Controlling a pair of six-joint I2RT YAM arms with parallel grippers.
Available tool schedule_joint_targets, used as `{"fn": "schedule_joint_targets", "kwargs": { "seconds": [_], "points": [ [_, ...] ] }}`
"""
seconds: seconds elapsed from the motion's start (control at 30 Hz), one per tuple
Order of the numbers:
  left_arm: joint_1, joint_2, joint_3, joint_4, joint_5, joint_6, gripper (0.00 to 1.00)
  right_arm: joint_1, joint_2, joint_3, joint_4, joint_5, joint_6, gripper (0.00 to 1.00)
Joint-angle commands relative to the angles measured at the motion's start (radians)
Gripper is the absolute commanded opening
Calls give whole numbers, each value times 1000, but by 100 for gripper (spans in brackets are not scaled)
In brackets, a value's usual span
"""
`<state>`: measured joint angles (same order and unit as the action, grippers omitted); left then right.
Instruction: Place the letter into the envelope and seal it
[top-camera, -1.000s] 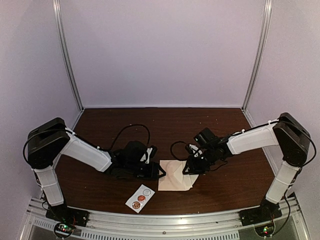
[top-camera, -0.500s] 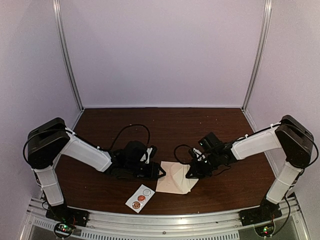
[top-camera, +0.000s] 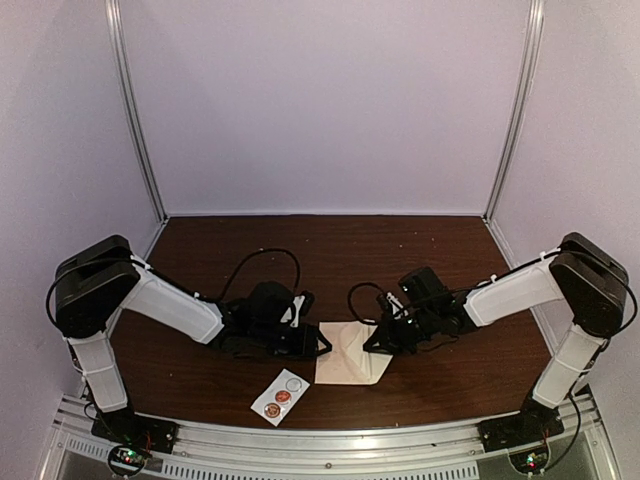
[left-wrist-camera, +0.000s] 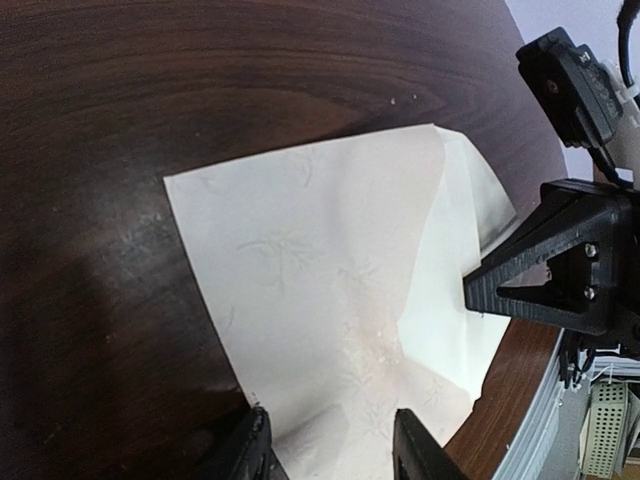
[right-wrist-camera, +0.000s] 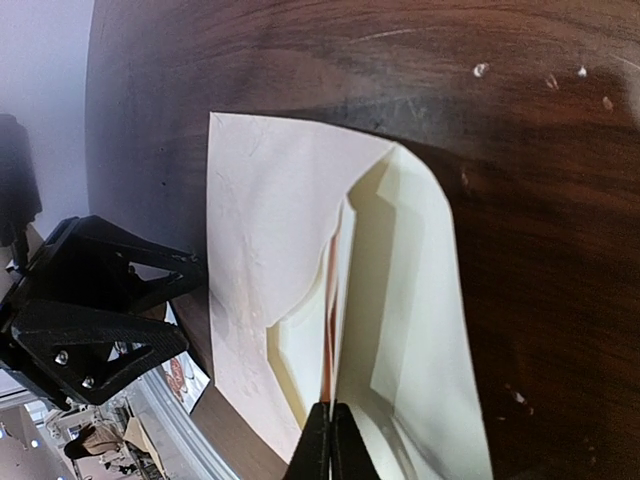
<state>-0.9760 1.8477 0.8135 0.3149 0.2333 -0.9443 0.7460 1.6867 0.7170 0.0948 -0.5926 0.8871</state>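
The left arm (top-camera: 165, 305) and the right arm (top-camera: 510, 285) are each made up of white link covers between bulky black joint housings. Thin black cables (top-camera: 262, 251) are looped at the wrists. The left gripper (left-wrist-camera: 330, 452) and the right gripper (right-wrist-camera: 332, 440) are finished in matte black, with triangular finger mounts (left-wrist-camera: 540, 272) fastened by small silver screws (left-wrist-camera: 588, 292).

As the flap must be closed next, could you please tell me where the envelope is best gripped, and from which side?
Grip the open flap at its thin free edge, coming from the right. The rest of the envelope lies flat on the table, offering nothing to pinch.
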Motion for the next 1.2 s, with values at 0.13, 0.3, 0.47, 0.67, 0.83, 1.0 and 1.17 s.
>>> {"fn": "schedule_joint_targets", "kwargs": {
  "seconds": [0.13,0.3,0.47,0.67,0.83,1.0,1.17],
  "points": [
    [-3,14,-16,32,27,-12,43,21,30,38,9,-5,-21,0],
    [-4,11,-16,31,20,-12,43,20,35,90,-112,39,-83,2],
    [-3,-1,-21,20,6,-9,43,20,4,140,-245,102,-151,15],
    [-3,-6,-22,14,1,-8,43,18,-29,160,-339,173,-184,24],
    [-3,-6,-20,12,1,-4,43,17,-35,157,-375,224,-193,26],
    [-3,-6,-21,12,-1,-4,43,18,-28,136,-312,171,-172,19],
    [-3,-6,-20,11,1,-3,43,17,-8,127,-262,139,-158,7]
  ]
}}
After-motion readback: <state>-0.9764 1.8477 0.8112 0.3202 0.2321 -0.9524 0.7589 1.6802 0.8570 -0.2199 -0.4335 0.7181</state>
